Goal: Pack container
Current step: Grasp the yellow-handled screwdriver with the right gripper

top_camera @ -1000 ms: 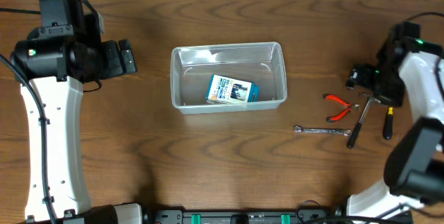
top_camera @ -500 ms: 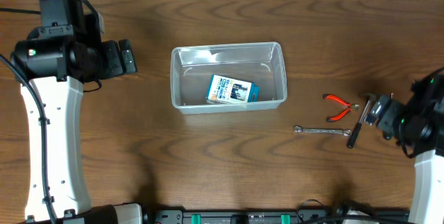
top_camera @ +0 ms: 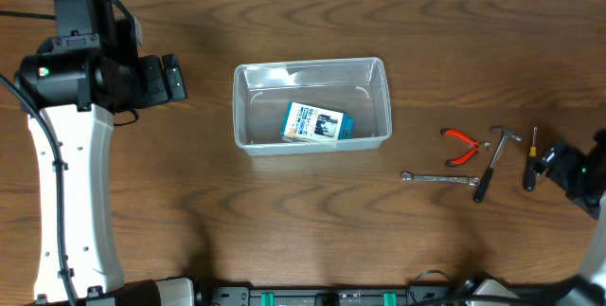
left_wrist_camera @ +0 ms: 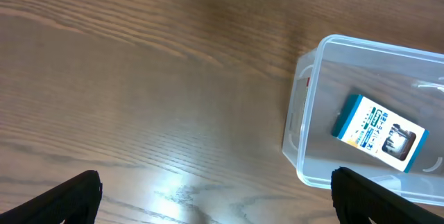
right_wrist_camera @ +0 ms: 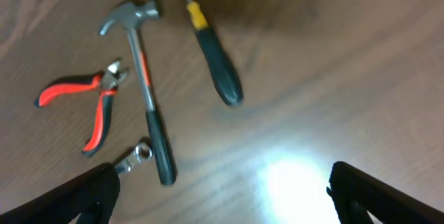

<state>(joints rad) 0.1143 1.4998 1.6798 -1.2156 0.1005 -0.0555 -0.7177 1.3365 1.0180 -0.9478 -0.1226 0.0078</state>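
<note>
Box (left_wrist_camera: 379, 132) in container (left_wrist_camera: 300, 109); packing unfinished. Left gripper (left_wrist_camera: 216, 197), right gripper (right_wrist_camera: 223, 197) spread, empty. Next: right descends onto screwdriver (right_wrist_camera: 149, 113), pinches handle

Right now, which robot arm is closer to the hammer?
Right. The right gripper is just beyond the hammer and the screwdriver beside it, jaws open. The left gripper is far off, past the container's other side.

We find a box (top_camera: 317, 123) inside the container (top_camera: 239, 107); well right of it lie pliers (top_camera: 461, 145), wrench (top_camera: 440, 179), hammer (top_camera: 492, 164), screwdriver (top_camera: 531, 166) (the hammer between pliers and screwdriver).
</note>
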